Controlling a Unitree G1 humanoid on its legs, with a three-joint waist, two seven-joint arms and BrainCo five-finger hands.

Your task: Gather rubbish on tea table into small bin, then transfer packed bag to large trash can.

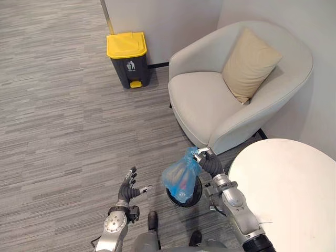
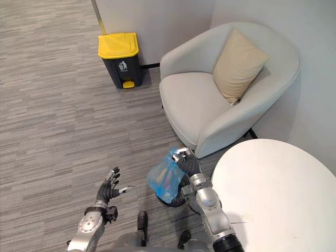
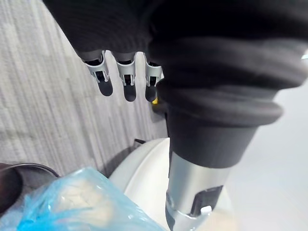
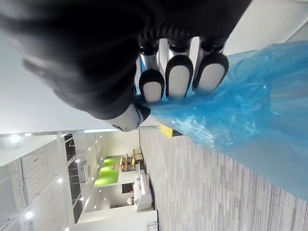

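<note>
A packed blue plastic bag [image 1: 180, 177] hangs just above the small black bin [image 1: 185, 197] on the floor by the round table. My right hand [image 1: 208, 161] is shut on the bag's gathered neck [image 4: 159, 107], with fingers [image 4: 178, 75] curled over the blue plastic. My left hand [image 1: 129, 188] hovers open over the carpet, to the left of the bag and apart from it, fingers [image 3: 129, 83] straight. The large dark trash can with a yellow lid [image 1: 128, 59] stands against the far wall.
A pale armchair [image 1: 231, 89] with a tan cushion [image 1: 250, 64] sits just beyond the bin. The white round tea table [image 1: 289, 194] fills the lower right. Grey carpet [image 1: 58, 121] stretches between me and the large can.
</note>
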